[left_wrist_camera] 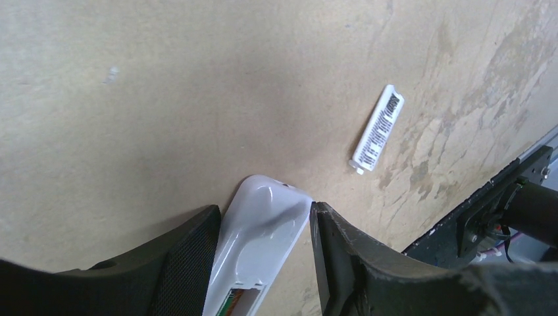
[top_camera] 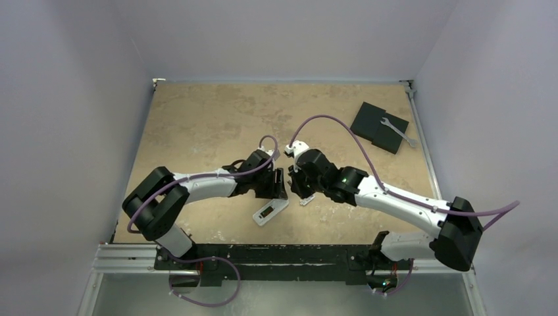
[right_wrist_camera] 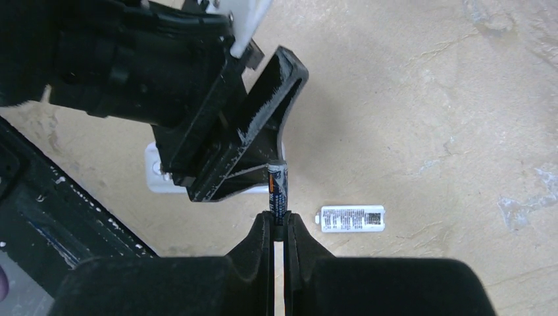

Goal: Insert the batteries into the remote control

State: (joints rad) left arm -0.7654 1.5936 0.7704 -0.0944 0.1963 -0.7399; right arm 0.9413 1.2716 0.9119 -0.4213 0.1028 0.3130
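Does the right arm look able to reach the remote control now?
Probably not directly: the left gripper, partly open around the remote control, stands between it and the right gripper holding a battery.

The top external camera sits high behind the arm bases and looks steeply down, far enough back to take in the whole table (top_camera: 197, 118). The left wrist camera rides just behind the left gripper (left_wrist_camera: 264, 212), facing the tabletop at close range. It shows the remote control (left_wrist_camera: 270, 194) at lower centre and a white cover (left_wrist_camera: 376, 130) at upper right. The right wrist camera is equally near, behind the right gripper (right_wrist_camera: 278, 220) and its battery (right_wrist_camera: 277, 184), with the black rail (right_wrist_camera: 59, 197) at lower left. All three views share the cover and the remote control.
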